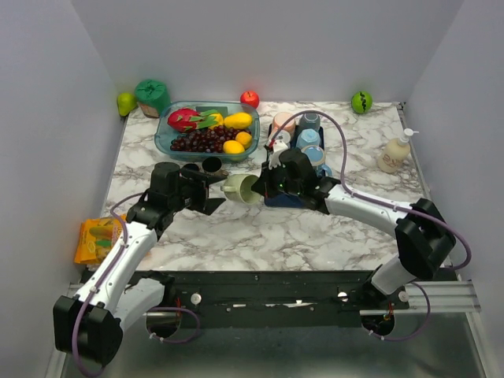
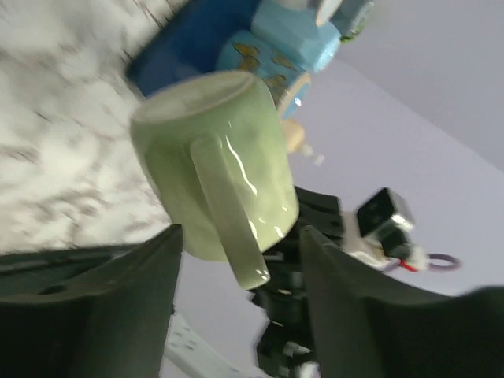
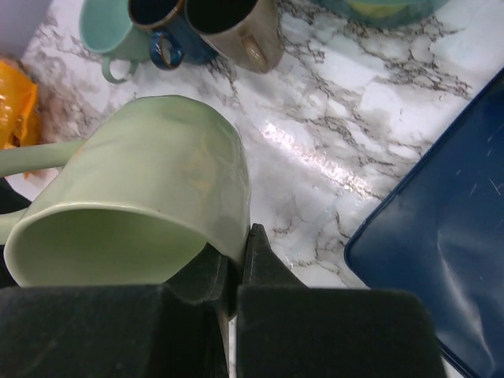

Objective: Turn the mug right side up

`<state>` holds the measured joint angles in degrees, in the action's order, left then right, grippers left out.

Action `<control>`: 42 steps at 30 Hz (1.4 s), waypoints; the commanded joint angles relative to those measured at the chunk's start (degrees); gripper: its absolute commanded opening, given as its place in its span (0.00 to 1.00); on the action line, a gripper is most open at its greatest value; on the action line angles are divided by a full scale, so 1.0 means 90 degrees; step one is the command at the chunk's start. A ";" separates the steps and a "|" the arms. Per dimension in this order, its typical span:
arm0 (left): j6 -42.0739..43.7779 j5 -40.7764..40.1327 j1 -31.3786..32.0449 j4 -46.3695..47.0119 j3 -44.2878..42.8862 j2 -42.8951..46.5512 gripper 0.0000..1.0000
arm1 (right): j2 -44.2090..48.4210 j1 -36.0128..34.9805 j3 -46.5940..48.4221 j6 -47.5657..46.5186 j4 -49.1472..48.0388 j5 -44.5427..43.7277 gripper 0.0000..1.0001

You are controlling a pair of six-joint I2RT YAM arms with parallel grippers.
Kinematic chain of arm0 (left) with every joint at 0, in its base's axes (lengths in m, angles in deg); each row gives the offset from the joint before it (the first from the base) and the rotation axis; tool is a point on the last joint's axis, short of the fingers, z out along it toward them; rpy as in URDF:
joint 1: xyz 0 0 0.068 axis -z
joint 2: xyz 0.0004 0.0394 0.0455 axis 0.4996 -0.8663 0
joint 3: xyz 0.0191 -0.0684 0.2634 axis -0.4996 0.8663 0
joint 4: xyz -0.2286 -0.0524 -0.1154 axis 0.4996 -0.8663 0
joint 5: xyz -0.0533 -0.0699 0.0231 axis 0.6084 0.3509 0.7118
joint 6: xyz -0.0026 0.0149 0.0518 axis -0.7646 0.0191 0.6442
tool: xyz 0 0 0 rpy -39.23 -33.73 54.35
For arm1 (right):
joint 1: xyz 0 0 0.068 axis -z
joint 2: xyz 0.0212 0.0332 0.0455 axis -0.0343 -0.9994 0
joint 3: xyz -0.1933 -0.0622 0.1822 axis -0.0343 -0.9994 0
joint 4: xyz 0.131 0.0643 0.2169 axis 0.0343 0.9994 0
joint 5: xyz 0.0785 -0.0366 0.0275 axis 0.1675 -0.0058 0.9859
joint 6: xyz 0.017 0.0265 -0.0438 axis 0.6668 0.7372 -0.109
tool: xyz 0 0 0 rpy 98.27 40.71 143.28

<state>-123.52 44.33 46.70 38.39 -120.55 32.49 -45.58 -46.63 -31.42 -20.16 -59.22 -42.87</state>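
Note:
The light green mug (image 1: 240,187) lies on its side, held above the marble table (image 1: 315,228). My right gripper (image 1: 262,187) is shut on its rim wall; in the right wrist view the jaws (image 3: 236,260) pinch the mug (image 3: 150,189), whose mouth faces the camera. My left gripper (image 1: 211,191) is open at the mug's left. In the left wrist view the mug's base and side (image 2: 213,157) show, and its handle (image 2: 228,216) points down between my spread fingers (image 2: 118,299) without touching them.
A blue tray (image 1: 274,197) with several mugs stands behind the right arm. A glass fruit bowl (image 1: 163,135) is at the back left, with three mugs (image 3: 236,27) on the table before it. An orange packet (image 1: 98,239) lies at the left edge; a soap bottle (image 1: 394,153) stands at right.

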 commanded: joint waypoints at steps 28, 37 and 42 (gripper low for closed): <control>1.0363 -0.0108 0.2192 -0.1061 -0.1098 -0.0459 0.86 | -0.1131 -0.0037 0.2982 -0.2991 0.5347 0.1223 0.01; 1.0637 -0.0567 0.2935 -0.1317 -0.1314 -0.0811 0.79 | -0.0847 -0.0037 0.3197 -0.3382 0.5866 0.1731 0.01; 1.0715 -0.0948 0.3170 -0.1326 -0.1392 -0.1094 0.60 | -0.0818 -0.0037 0.3245 -0.3382 0.5875 0.1848 0.01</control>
<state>-29.03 39.76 73.59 27.46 -131.15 24.45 -55.50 -46.65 -4.93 -49.71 -7.25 -30.69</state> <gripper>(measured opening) 0.699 0.063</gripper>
